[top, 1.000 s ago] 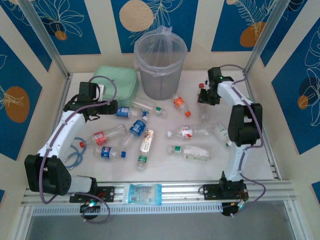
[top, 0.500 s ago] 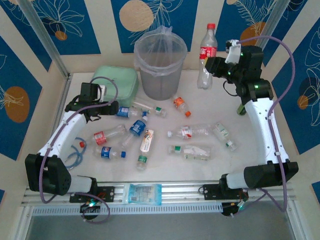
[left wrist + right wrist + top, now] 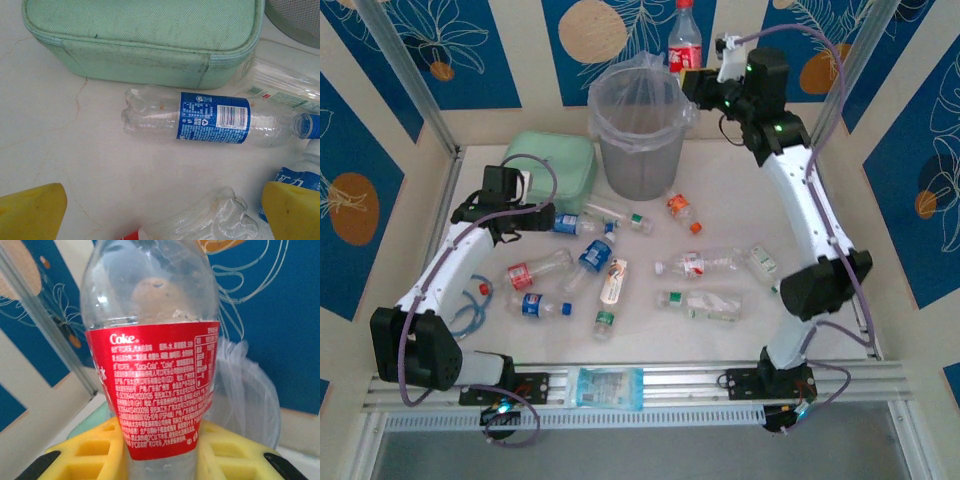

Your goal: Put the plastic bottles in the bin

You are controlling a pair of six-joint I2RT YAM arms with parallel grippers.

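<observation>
Top external view: the right arm reaches to the upper centre of the frame, its jaws shut on a Coke bottle. The bottle stands upright, red cap up, by the right rim of the bin and higher than it. The other bottles lie scattered across the middle of the tabletop, below the bin. The left arm stretches toward them from the lower left, ending beside the mint case.

Right wrist view: the bottle's red label fills the centre, pinched between the yellow fingers, with the bag-lined bin behind at right.

Left wrist view: the left jaws stand wide open, gripping nothing. A blue-label bottle lies on its side just below the case, and a crumpled clear bottle lies between the fingers at the bottom edge
</observation>
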